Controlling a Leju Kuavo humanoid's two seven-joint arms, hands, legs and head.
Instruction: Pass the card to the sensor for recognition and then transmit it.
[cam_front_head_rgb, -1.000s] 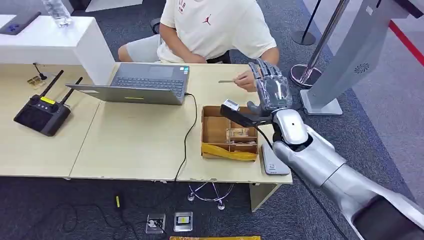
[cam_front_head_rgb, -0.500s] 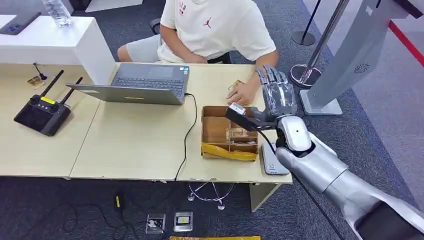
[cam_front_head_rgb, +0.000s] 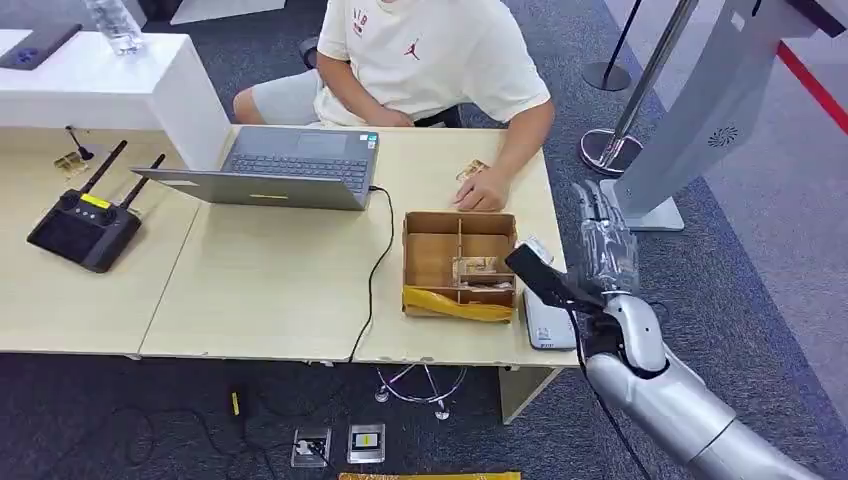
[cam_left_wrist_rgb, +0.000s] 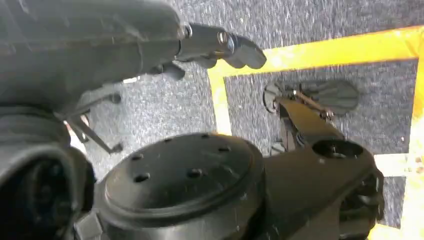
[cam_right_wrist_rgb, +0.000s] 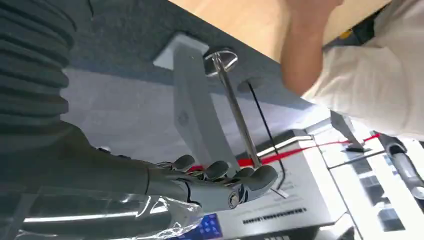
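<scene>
Your right robot hand (cam_front_head_rgb: 606, 245) stands off the worktop's (cam_front_head_rgb: 270, 290) right edge, over the carpet, fingers straight, spread a little and pointing away from the robot; it holds nothing; in the right wrist view the same robot hand (cam_right_wrist_rgb: 210, 187) shows its fingers extended side by side with nothing between them. Your left robot hand (cam_left_wrist_rgb: 200, 47) hangs over the grey floor with its yellow tape lines (cam_left_wrist_rgb: 320, 50); its dark fingers curl slightly, and you cannot tell from that view whether they are spread or closed, though nothing is seen in them.

Look to the left of the right robot hand and farther from the robot; the person's hand (cam_front_head_rgb: 483, 190) rests flat on the worktop there, and the card (cam_front_head_rgb: 470, 170) lies just beside it, at its far side, touching or nearly touching the fingers; the card is well apart from the right robot hand. Just left of the right robot hand's wrist, a flat grey sensor (cam_front_head_rgb: 548, 325) lies at the worktop's near right corner; a dark wrist-mounted part partly covers it. Left of that sits an open cardboard box (cam_front_head_rgb: 458, 262) with dividers, a yellow strip along its near wall. Farther left you have a laptop (cam_front_head_rgb: 285, 167), its black cable running toward the near edge, and a black controller (cam_front_head_rgb: 85, 230) with 2 antennas.
</scene>
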